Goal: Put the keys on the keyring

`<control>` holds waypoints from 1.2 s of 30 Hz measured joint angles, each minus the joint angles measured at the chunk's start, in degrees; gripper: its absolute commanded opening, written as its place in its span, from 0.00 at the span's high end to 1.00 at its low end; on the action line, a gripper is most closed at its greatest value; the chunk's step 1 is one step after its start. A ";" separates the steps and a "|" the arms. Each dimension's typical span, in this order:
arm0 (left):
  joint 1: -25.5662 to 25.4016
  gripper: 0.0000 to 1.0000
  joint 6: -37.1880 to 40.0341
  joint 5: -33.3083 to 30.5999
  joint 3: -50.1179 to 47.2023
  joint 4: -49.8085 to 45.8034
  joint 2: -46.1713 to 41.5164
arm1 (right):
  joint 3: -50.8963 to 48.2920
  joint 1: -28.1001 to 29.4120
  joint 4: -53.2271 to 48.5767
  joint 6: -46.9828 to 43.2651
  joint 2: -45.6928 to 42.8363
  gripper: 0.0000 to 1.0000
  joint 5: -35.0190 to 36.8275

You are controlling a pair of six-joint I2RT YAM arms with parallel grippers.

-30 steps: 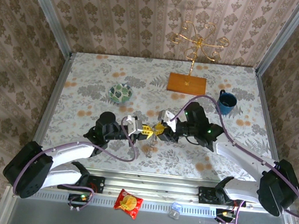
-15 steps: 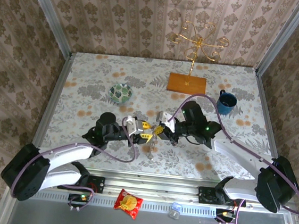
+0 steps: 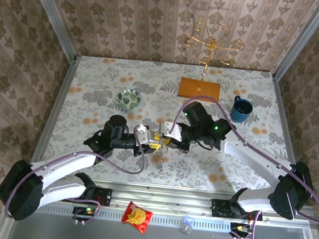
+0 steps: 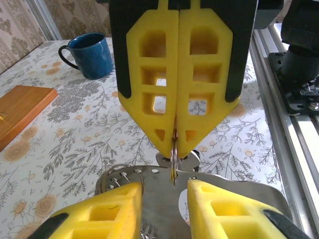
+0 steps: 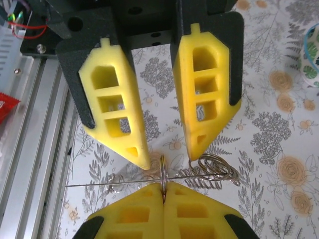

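Noted right hand [image 5: 163, 186] pinched shut on thin keyring [image 5: 162, 172], left hand [image 4: 164, 186] narrowly parted around it gripping nothing, silver wire coil [image 5: 215, 172] alongside; judged threading midway, joining unconfirmed.

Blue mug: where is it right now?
The blue mug stands at the table's far right in the top view, just right of the wooden stand base.

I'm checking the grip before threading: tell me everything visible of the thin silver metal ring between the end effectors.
The thin silver metal ring looks like bare wire, seen edge-on as a narrow upright loop. The right end effector, its yellow fingers shut, pinches one edge. The free part stands in the gap between the fingers of the open left end effector, above the floral tablecloth. Whether it touches the silver wire coil beside it is unclear.
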 measured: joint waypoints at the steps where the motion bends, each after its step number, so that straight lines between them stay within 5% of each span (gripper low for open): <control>1: 0.00 0.74 0.13 0.28 0.37 -0.15 0.31 | 0.87 0.39 -1.09 -0.66 0.44 1.00 0.52; 9: -0.02 1.00 1.14 2.60 1.60 -0.81 1.92 | 4.85 1.79 -5.60 -3.56 3.02 0.99 3.28; 13: -0.04 1.00 1.03 3.32 1.57 -0.46 2.10 | 2.93 1.16 -3.50 -2.08 1.60 0.73 2.16; 16: -0.04 1.00 0.13 3.32 0.92 1.49 2.10 | -2.54 -0.76 1.53 0.98 -2.97 0.68 -0.96; 29: -0.04 1.00 -4.15 3.41 -3.45 11.34 2.10 | -14.36 -3.91 18.14 13.38 -8.50 0.67 -5.22; 36: -0.04 1.00 -4.83 3.41 -3.93 12.85 2.16 | -14.43 -3.91 19.65 14.34 -7.63 0.80 -5.60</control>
